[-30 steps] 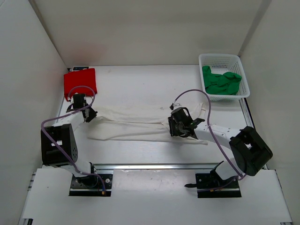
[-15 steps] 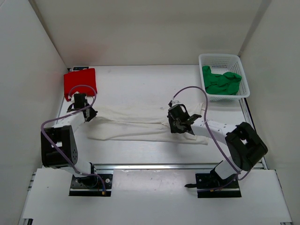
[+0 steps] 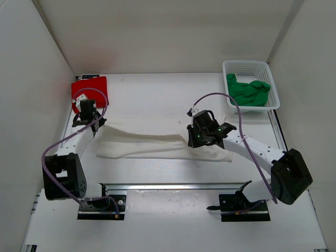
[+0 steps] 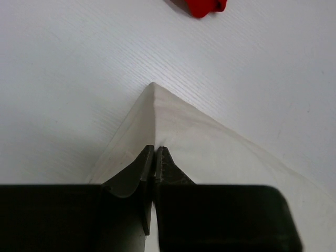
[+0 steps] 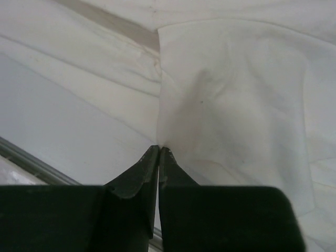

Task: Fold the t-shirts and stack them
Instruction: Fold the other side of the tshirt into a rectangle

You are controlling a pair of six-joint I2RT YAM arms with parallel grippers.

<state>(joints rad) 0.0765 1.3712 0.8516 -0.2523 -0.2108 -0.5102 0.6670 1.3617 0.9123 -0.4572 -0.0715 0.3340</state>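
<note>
No text, label, brand, number or sign can be read in any of the views

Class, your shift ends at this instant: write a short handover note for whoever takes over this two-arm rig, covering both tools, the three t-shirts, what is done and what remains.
Left tool: shut on the left end of the white t-shirt.
Right tool: shut on a fold of it near its right end.
The shirt lies stretched across the middle of the table.
Red t-shirt: folded, far left corner.
Green t-shirt: crumpled in the basket, far right.
Done: red looks folded.
Left: finish folding the white, stack it on the red, then fold and stack the green.
</note>
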